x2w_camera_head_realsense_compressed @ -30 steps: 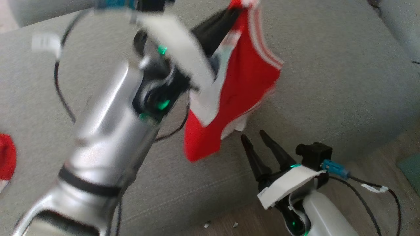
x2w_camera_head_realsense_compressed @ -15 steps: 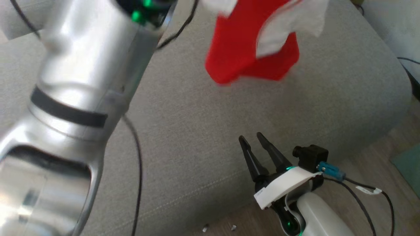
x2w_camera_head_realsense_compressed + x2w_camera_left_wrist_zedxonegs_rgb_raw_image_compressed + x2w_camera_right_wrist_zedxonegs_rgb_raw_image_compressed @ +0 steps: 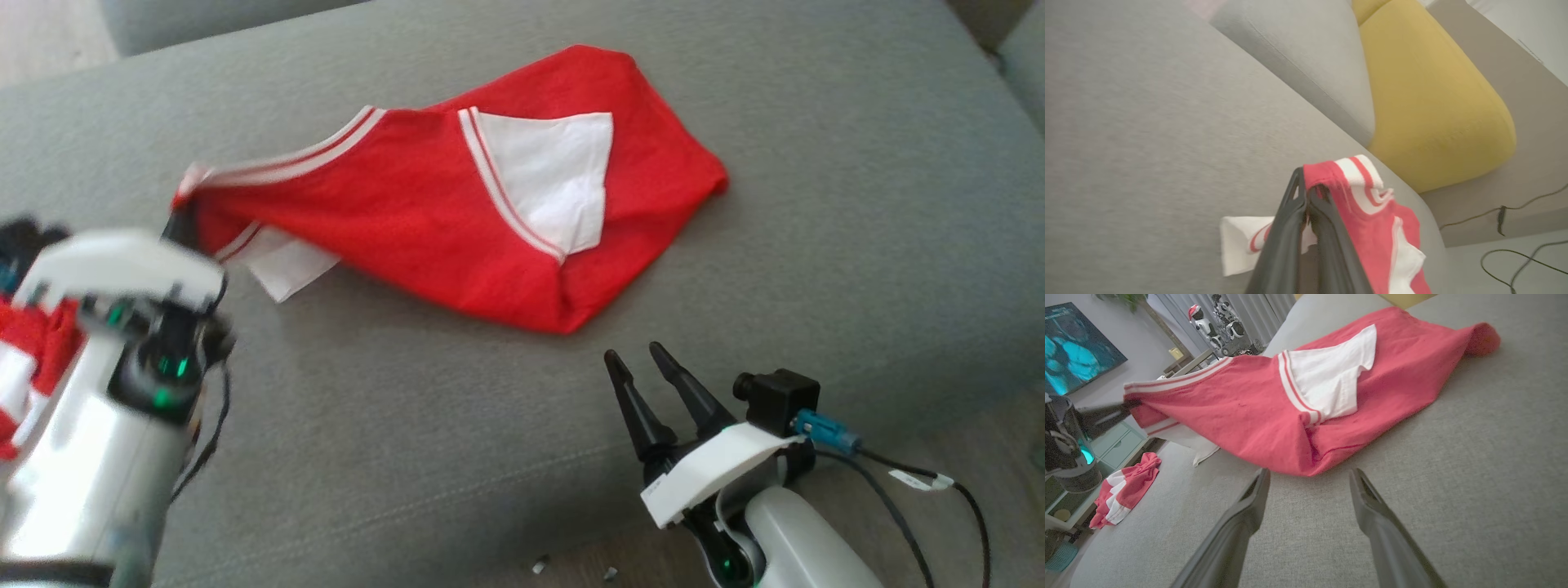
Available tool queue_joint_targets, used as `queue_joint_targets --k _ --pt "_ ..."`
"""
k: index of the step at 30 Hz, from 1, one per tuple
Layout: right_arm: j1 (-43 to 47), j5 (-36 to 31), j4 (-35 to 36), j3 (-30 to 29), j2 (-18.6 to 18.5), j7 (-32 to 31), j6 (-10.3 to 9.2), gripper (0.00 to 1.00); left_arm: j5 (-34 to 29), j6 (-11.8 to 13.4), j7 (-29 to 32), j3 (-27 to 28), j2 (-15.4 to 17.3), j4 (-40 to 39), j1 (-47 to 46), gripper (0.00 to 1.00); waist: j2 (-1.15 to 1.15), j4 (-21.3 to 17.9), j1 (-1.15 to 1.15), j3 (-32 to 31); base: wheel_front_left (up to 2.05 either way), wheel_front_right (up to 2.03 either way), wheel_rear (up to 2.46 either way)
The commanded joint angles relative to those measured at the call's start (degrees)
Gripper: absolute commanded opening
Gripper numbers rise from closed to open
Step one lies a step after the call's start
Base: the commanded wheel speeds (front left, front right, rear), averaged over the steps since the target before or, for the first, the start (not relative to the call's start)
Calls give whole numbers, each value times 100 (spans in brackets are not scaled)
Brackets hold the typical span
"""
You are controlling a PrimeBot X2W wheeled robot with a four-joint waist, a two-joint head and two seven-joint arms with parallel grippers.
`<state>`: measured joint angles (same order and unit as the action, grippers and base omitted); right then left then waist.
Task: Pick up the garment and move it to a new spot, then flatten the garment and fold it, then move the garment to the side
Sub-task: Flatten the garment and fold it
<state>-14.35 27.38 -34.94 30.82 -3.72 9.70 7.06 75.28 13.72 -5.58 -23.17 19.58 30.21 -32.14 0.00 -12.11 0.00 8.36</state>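
Left pincer (image 3: pixel 1303 185) clamped on the red shirt (image 3: pixel 424 204) at its striped hem, cloth running rightward across the sofa (image 3: pixel 857 269) — right pincer (image 3: pixel 641 363), spread wide, sits just short of the near corner.

The garment (image 3: pixel 424 204) lies spread on the sofa seat (image 3: pixel 816 245). At the garment's left end, the left gripper (image 3: pixel 178 222) pinches its hem. The right gripper (image 3: pixel 635 353) sits in front of the garment's near edge, close but apart, jaws spread. A second crumpled garment (image 3: pixel 1124 486) lies well left of it.
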Motion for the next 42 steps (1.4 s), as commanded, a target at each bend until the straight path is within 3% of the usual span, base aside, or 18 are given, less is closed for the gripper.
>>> queue_joint_targets --k 1,6,9,10,11,12,13,18,21,25,29,30,38,42 --pt "-178 -76 141 61 84 12 43 100 -17 -102 -130 260 310 -168 -118 0 0 125 0 57 0 0 0" --pt "-184 -230 154 -17 84 -71 43 100 -785 -402 -721 13 793 39 232 0 0 322 0 135 0 0 0" --pt "-209 -307 206 -53 84 -123 43 100 -1431 -465 -892 -135 1004 206 205 0 0 378 0 191 0 0 0" --pt "-213 -326 230 -61 84 -140 43 100 -1664 -462 -917 -150 1066 265 177 4 0 386 0 218 0 0 0" --pt "-216 -343 253 -66 84 -153 43 100 -1907 -455 -931 -147 1117 309 143 32 0 387 0 238 0 0 0" --pt "-219 -360 279 -68 84 -167 43 100 -2261 -422 -935 -116 1196 277 92 87 0 383 0 271 0 0 0" --pt "-223 -373 306 -68 84 -180 43 100 -2644 -370 -937 -64 1255 197 67 100 0 374 0 303 0 0 0" --pt "-200 -406 405 -132 84 -239 43 100 -4260 176 -940 267 1201 -867 294 100 0 290 0 469 0 0 0" --pt "-180 -453 440 -206 84 -257 43 100 -5220 401 -941 -35 1080 -1627 368 100 0 259 0 575 0 0 0" --pt "-219 -489 511 -220 84 -301 43 100 -5692 197 -860 -736 559 -1766 8 100 0 231 0 754 0 0 0" --pt "-333 -487 609 -150 84 -357 43 100 -5845 -167 -410 -1332 -138 -1201 -776 100 0 139 0 958 0 0 0" --pt "-333 -487 609 -150 84 -357 43 100 -5845 -167 -410 -1332 -138 -1201 -776 100 0 139 0 958 0 0 0" --pt "-475 -485 656 -107 84 -403 43 100 -5843 -694 48 -1766 -1199 468 -2166 100 0 -186 0 1393 0 0 0" --pt "-467 -483 650 -121 84 -386 43 100 -5870 -768 285 -1876 -1386 1173 -2608 100 0 -331 0 1582 0 0 0"
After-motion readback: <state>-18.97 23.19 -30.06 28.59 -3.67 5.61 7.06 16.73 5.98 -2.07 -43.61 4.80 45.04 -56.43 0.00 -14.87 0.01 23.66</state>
